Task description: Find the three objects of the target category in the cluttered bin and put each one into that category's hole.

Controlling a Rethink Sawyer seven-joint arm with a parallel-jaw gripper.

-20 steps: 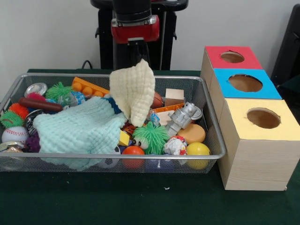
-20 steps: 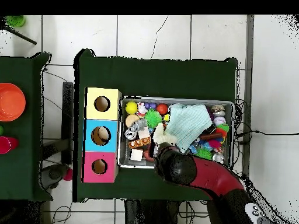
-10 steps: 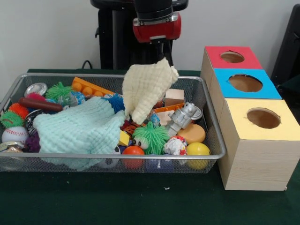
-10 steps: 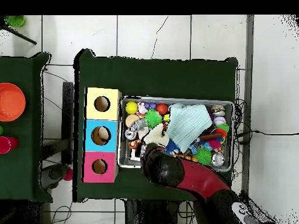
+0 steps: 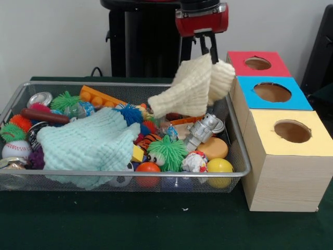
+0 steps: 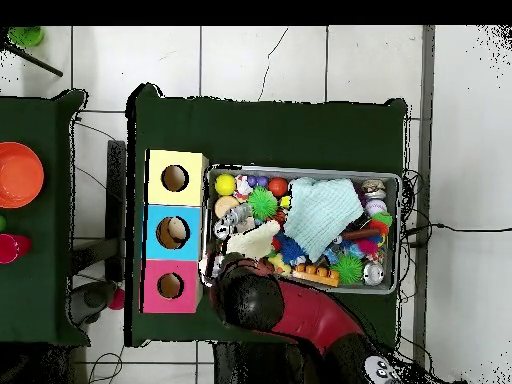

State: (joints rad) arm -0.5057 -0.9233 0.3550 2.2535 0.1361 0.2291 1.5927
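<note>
My gripper (image 5: 207, 53) is shut on the top of a cream knitted cloth (image 5: 195, 86), which hangs above the right end of the wire bin (image 5: 62, 173), next to the red-topped box (image 5: 258, 63). The cloth's lower tail trails left over the toys. In the overhead view the cream cloth (image 6: 252, 241) lies over the bin's end by the blue box (image 6: 172, 232), and the arm (image 6: 250, 300) hides the gripper. A mint cloth (image 5: 86, 143) covers the toys at the bin's left half. The blue box (image 5: 272, 92) and yellow box (image 5: 292, 131) each have a round hole.
The bin holds a green spiky ball (image 5: 167, 151), a yellow ball (image 5: 219, 166), a silver robot figure (image 5: 202, 130), an orange brick (image 5: 99, 97) and a baseball (image 5: 15, 150). An orange bowl (image 6: 18, 173) stands on a side table.
The gripper has carried the cream cloth to the right in the front view, from over the bin's middle to beside the boxes, and lifted it a little.
</note>
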